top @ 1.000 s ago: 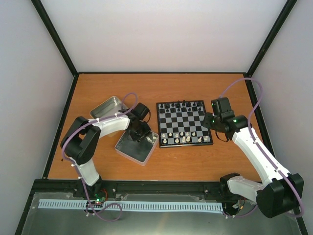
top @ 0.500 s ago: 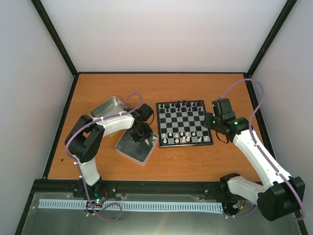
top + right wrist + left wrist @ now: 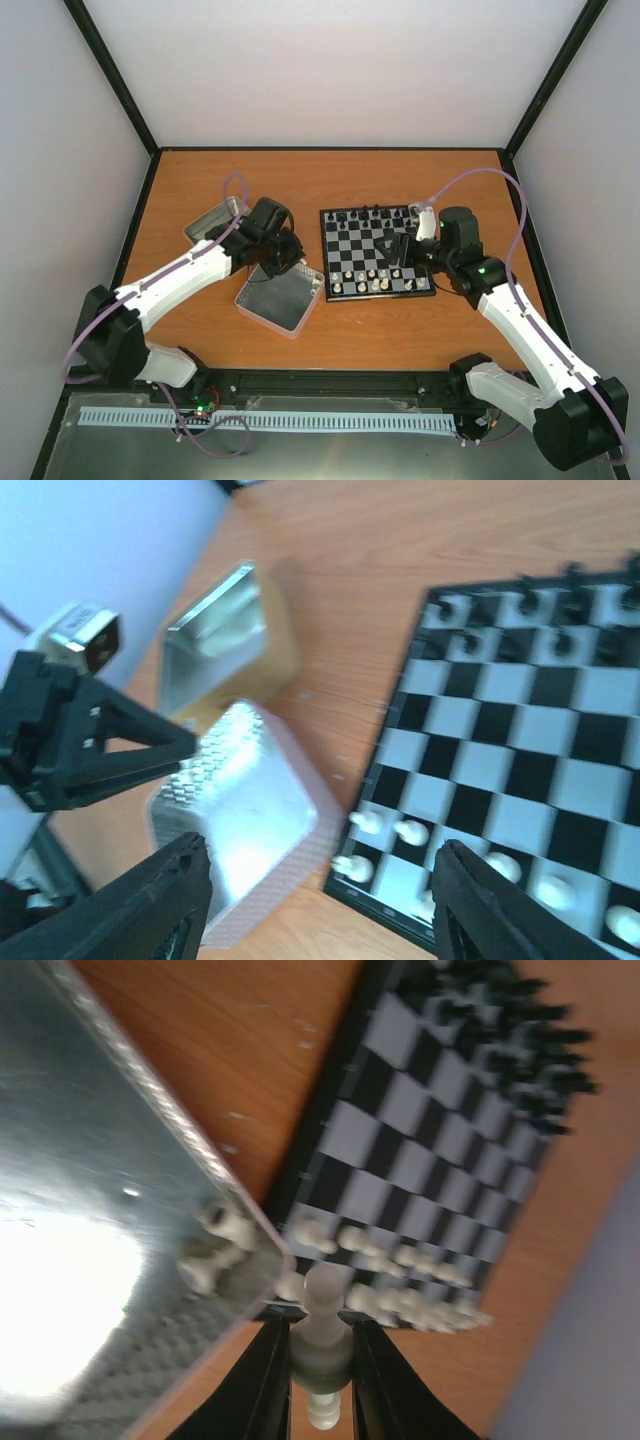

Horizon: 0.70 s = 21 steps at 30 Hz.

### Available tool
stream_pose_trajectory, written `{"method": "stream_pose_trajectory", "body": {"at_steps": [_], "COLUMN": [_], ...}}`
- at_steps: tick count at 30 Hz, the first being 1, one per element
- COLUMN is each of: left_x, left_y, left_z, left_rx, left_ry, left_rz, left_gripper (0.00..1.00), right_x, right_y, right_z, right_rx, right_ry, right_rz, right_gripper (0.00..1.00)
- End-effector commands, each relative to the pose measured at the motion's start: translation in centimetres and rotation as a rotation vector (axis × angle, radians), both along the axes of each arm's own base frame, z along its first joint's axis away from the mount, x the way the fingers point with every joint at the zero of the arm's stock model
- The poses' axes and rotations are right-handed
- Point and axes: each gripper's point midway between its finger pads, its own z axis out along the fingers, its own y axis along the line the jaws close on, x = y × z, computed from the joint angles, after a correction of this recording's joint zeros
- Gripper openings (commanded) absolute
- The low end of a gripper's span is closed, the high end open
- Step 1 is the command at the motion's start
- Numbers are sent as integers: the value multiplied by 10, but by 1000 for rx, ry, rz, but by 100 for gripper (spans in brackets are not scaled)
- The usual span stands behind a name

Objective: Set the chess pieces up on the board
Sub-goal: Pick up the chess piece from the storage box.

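Note:
My left gripper (image 3: 318, 1345) is shut on a white pawn (image 3: 322, 1310) and holds it in the air. In the top view it (image 3: 284, 250) hovers over the far edge of the pink-rimmed tin (image 3: 280, 297), just left of the board (image 3: 375, 245). A few white pieces (image 3: 215, 1245) lie in that tin. White pieces (image 3: 375, 280) stand in the board's two near rows. My right gripper (image 3: 400, 250) is wide open and empty above the board's right half. In its wrist view (image 3: 318, 860) it looks across the board's near left corner (image 3: 400, 825).
Black pieces (image 3: 370, 213) fill the board's far rows. A second silver tin (image 3: 213, 220) sits behind and left of the first one and shows in the right wrist view (image 3: 215, 640). My left arm's gripper also shows there (image 3: 80, 740), above the tins.
My left gripper has risen out of the pink-rimmed tin with a white pawn in it. My right gripper has swung left from the board's right edge to above the board.

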Motion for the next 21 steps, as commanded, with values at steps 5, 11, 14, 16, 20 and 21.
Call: {"method": "stream_pose_trajectory", "body": {"at_steps": [5, 11, 14, 16, 20, 21], "left_x": [9, 9, 5, 2, -3, -3], "left_y": [-43, -50, -49, -48, -46, -45], "left_z": [62, 75, 76, 78, 77, 79], "left_rx": [-386, -474, -503, -533, -551, -556], "left_ry": [-8, 15, 31, 33, 46, 39], "left_rz": [58, 96, 113, 119, 131, 132], "left_gripper": [12, 12, 12, 12, 12, 12], "right_x": [-21, -29, -27, -25, -21, -19], "right_y": [78, 118, 131, 138, 147, 149], "right_z": [40, 27, 17, 17, 19, 20], "right_rx": [120, 85, 69, 84, 120, 127], "right_ry": [-209, -185, -157, -156, -169, -167], "right_rz": [302, 424, 442, 450, 442, 438], "right_gripper": [64, 58, 51, 47, 39, 38]}}
